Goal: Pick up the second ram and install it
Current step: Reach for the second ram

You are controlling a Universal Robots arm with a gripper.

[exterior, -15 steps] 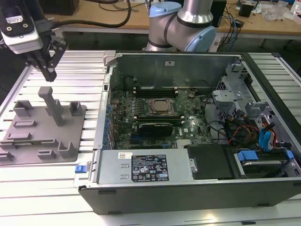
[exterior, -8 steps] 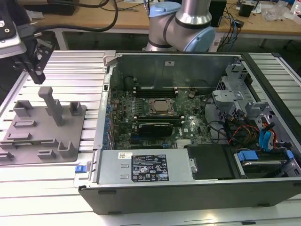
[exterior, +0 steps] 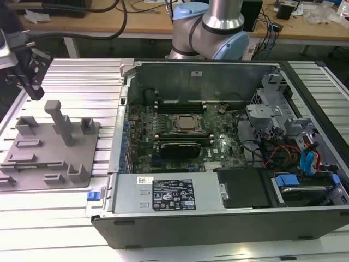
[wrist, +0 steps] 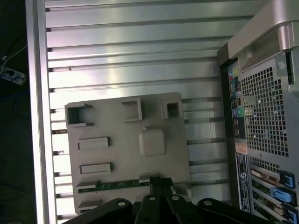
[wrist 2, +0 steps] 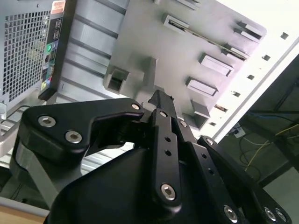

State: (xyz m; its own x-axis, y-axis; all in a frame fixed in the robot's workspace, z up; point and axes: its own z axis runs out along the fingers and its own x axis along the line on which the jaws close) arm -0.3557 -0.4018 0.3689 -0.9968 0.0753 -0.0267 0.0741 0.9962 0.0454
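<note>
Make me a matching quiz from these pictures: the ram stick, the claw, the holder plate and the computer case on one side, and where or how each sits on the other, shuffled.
1. second ram
2. claw
3. holder plate
4. computer case

A. open, motherboard showing
B. grey, on the slatted table beside the case
C. green, seated in the holder plate
D. black, above the holder plate

Pairs: 1-C, 2-D, 3-B, 4-A.

Print on the power supply label [exterior: 173,195] cannot be read.
</note>
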